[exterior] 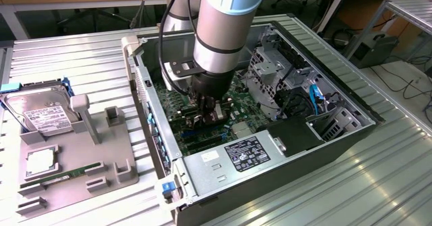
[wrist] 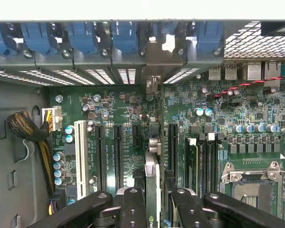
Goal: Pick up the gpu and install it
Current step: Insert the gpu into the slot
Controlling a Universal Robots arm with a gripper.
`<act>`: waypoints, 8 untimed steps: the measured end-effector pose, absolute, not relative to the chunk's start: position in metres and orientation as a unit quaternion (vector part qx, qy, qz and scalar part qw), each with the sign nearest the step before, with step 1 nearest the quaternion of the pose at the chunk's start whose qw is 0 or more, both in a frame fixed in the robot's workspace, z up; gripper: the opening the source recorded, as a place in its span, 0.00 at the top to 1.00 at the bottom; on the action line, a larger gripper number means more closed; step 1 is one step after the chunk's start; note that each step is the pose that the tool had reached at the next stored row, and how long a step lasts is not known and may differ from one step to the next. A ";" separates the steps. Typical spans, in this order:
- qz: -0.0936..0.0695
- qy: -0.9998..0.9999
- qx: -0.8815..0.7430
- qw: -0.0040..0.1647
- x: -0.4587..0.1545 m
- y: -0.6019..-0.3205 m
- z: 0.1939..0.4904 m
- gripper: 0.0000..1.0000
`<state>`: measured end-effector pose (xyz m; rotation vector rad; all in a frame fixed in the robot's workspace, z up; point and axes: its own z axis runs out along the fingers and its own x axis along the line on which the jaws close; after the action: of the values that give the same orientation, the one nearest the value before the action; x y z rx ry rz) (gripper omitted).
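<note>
The robot arm reaches down into the open computer case [exterior: 351, 130]. Its gripper [exterior: 204, 116] is low over the green motherboard [exterior: 233, 97]. In the wrist view the black fingers [wrist: 133, 209] are closed partway on the gpu [wrist: 152, 185], which stands on its thin edge between them. The card's silver bracket [wrist: 153, 85] points toward the row of blue clips [wrist: 125, 38] at the back wall. The card sits in line with the long black slots [wrist: 118, 154], between two of them. Outside the case, on the exterior view's left, a gray tray [exterior: 101, 155] holds a silver hard drive [exterior: 37, 114], a square chip [exterior: 42, 161] and a thin green RAM stick [exterior: 57, 178].
</note>
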<state>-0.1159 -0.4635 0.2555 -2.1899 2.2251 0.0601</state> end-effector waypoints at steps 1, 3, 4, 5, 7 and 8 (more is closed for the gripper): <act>0.019 0.713 -0.701 0.010 -0.116 -0.464 0.255 0.74; 0.019 0.713 -0.701 0.010 -0.116 -0.464 0.255 0.74; 0.019 0.713 -0.701 0.010 -0.116 -0.464 0.255 0.74; 0.019 0.713 -0.701 0.010 -0.116 -0.464 0.255 0.74; 0.019 0.713 -0.701 0.010 -0.116 -0.464 0.255 0.74; 0.019 0.713 -0.701 0.010 -0.116 -0.464 0.256 0.74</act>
<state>-0.1159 -0.4635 0.2555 -2.1899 2.2251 0.0602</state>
